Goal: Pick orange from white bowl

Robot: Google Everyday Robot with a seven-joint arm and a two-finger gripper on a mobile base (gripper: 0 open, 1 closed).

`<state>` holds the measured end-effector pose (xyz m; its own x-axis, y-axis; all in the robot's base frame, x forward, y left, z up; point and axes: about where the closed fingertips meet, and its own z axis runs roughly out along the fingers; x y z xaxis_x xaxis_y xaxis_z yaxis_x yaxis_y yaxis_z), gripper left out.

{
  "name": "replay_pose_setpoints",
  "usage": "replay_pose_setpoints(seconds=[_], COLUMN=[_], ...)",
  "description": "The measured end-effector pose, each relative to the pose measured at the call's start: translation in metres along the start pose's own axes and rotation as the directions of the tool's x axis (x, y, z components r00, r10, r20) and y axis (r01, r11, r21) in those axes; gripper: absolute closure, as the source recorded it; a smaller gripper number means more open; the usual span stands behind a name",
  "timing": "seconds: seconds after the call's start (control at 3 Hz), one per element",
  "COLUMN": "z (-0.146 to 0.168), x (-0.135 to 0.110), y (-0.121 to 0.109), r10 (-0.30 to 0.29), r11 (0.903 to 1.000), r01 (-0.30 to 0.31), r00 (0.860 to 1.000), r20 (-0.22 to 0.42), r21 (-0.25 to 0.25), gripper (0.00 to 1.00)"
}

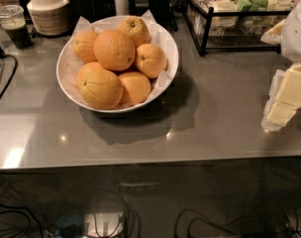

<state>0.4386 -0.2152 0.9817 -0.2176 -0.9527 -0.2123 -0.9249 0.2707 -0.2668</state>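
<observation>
Grey bench (215, 128) carries the white bowl (173, 58), the orange (114, 49) topmost; the gripper (288, 95) hangs far right, well apart, wide open.

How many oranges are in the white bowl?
7 oranges, all in the white bowl: back, left, large centre orange, right, front left, one partly hidden behind it, front right. Others may hide underneath. The gripper is at the right edge.
</observation>
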Motion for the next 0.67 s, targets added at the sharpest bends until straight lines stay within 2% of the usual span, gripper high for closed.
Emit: replay_pose_setpoints(seconds=[0.33,0.67], z=[0.0000,0.0070], x=[0.0000,-0.0086], y=[0.0000,0.0002], r10=[0.000,-0.021], r11=[1.0000,0.9990], r01=[0.000,0.024], r00=[1.000,0.997], r20=[0.000,0.068], r21=[0.000,-0.039], gripper=[0.00,0.00])
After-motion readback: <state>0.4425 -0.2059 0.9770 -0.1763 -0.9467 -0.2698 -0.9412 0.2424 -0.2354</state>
